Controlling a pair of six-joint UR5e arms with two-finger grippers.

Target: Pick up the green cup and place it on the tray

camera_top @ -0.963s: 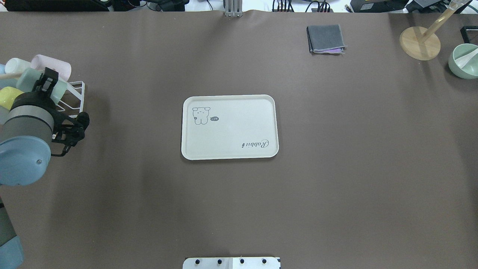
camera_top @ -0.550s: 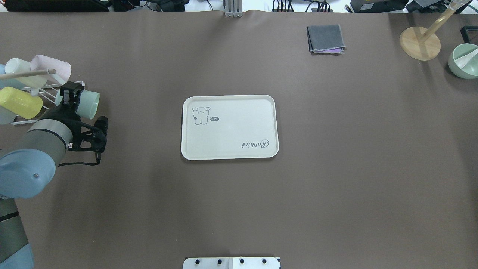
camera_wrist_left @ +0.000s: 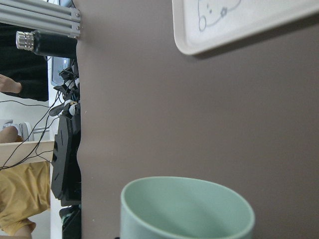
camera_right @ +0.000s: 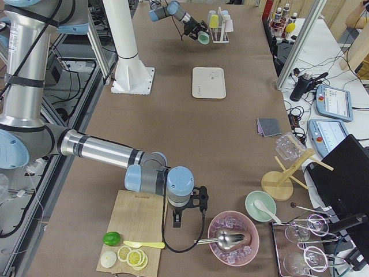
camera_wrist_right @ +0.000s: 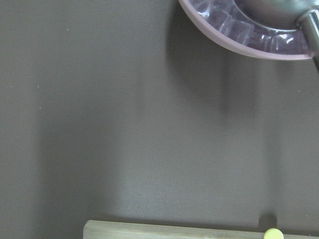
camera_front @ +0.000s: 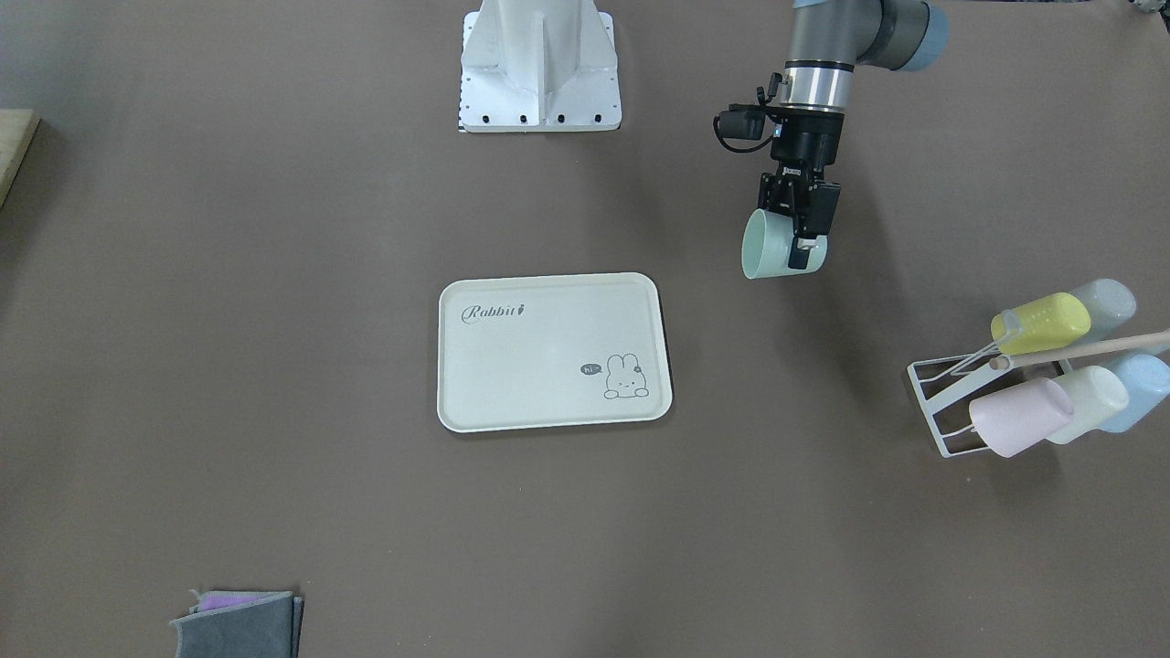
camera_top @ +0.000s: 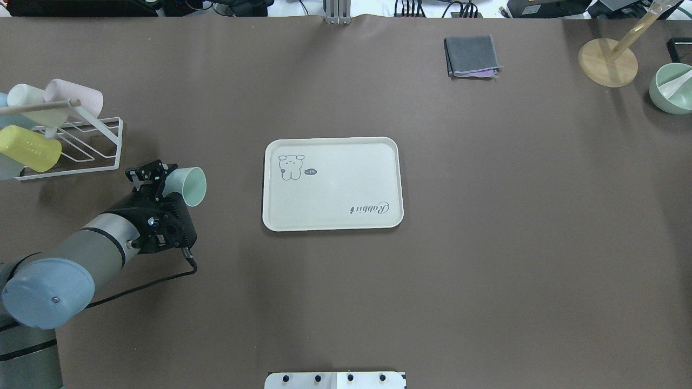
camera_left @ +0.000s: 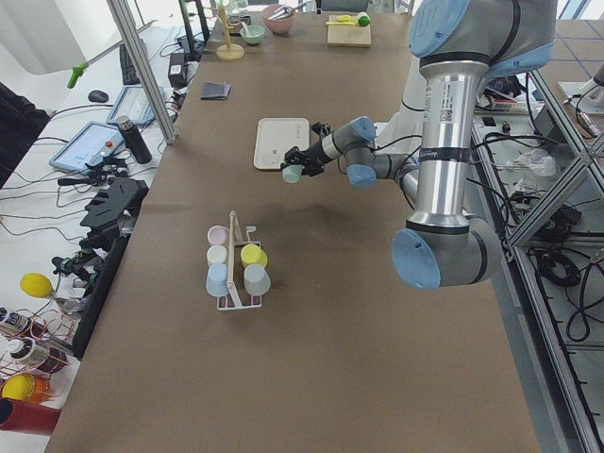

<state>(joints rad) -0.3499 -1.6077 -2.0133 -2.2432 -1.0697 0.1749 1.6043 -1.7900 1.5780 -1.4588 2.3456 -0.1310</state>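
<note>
Grasping the green cup near its base, the left hand is clenched on the cup wall and holds the cup on its side, clear of the counter. The cup mouth faces the tray. Cup position: between the wire cup rack and the tray, touching neither. The tray lies flat at mid-counter. Right hand: near the cutting board and the pink bowl; whether it is released or clenched cannot be determined.
</note>
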